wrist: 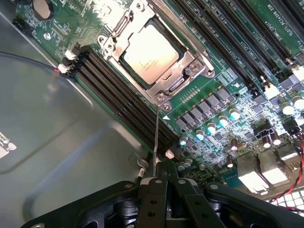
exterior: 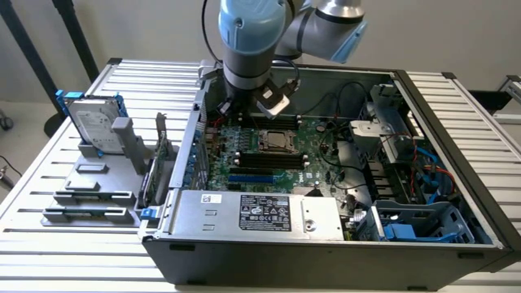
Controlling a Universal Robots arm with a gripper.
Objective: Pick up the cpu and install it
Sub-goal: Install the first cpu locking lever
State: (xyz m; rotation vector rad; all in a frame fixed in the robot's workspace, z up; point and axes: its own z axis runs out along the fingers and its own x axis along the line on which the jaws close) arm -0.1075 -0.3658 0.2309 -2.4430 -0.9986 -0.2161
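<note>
Silvery-grey square cpu [wrist: 151, 53] sits in the green motherboard [wrist: 202, 89] socket. Black gripper [wrist: 158, 175] jaws are shut near the socket's thin metal lever [wrist: 156, 135].

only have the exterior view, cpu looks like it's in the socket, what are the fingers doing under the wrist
Observer: The fingers are shut.
Operator: on anything
Observer: A thin metal lever runs from the socket's corner to their tips; it is not pinched.
Operator: and the cpu
Observer: The cpu lies flat inside the socket's metal frame.
</note>
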